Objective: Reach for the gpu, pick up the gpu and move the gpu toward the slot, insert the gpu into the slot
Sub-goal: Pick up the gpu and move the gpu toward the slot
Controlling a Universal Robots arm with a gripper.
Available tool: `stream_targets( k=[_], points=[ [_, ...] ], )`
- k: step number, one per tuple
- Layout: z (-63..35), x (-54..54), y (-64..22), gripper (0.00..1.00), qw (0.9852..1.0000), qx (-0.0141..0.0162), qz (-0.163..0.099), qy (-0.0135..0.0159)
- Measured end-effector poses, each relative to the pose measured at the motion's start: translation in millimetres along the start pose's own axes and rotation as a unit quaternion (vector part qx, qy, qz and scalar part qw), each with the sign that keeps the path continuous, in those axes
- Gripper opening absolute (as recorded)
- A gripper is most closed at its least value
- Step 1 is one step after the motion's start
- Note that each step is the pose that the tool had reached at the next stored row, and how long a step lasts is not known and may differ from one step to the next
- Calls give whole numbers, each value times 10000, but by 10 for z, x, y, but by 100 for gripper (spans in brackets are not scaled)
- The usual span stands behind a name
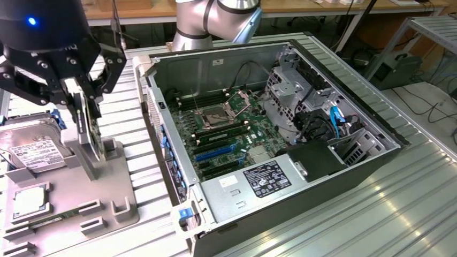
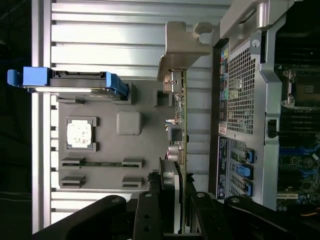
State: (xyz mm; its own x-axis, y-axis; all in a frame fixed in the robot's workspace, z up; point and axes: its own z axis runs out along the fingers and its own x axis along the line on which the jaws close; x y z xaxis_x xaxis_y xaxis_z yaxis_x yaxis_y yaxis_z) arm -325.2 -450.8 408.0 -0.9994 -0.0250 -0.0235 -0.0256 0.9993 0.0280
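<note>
Gpu (image 1: pixel 85 120) (image 2: pixel 183 125) stands on its long edge in the gripper (image 1: pixel 80 104) (image 2: pixel 175 200), whose two black fingers (image 2: pixel 150 210) are closed in on its opposite faces, narrowed to about its thickness. It is a thin flat card; edge-on in the wrist view it shows a green-brown board with small silver parts, a dark block near the fingers and a silver metal bracket (image 2: pixel 185 45) at the far end. The card's lower edge is at an upright holder near the edge of a grey tray (image 1: pixel 64 176) (image 2: pixel 145 150) closest to the computer case (image 1: pixel 286 160) (image 2: pixel 250 75). On the same tray are a hard drive (image 1: pixel 32 147) (image 2: pixel 65 82) with blue rails, a square processor chip (image 1: pixel 30 201) (image 2: pixel 80 134) and a slim memory stick (image 1: pixel 57 217) (image 2: pixel 102 163). Tray and open case sit side by side on a ribbed metal table (image 1: pixel 400 203) (image 2: pixel 110 40). Inside the case, the blue slot (image 1: pixel 214 153) (image 2: pixel 295 150) lies on the green board, well apart from the card.
</note>
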Motion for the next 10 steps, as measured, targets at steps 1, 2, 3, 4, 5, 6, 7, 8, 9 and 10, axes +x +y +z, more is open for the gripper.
stream_targets(
  k=[1,2,3,4,5,6,7,8,9,10],
  points=[
    [-44,-1,1,28,10000,0,0,0],
    [-95,-2,3,28,10000,0,0,0],
    [-140,-3,4,28,10000,0,0,0],
    [-191,-5,5,28,10000,0,0,0],
    [-225,-5,6,28,10000,0,0,0],
    [-260,-6,7,28,10000,0,0,0],
    [-294,-7,8,28,10000,0,0,0],
    [-326,-8,9,28,10000,0,0,-1],
    [-342,-8,9,28,10000,0,0,-1],
    [-346,-8,9,28,10000,-1,-1,-3]
  ],
)
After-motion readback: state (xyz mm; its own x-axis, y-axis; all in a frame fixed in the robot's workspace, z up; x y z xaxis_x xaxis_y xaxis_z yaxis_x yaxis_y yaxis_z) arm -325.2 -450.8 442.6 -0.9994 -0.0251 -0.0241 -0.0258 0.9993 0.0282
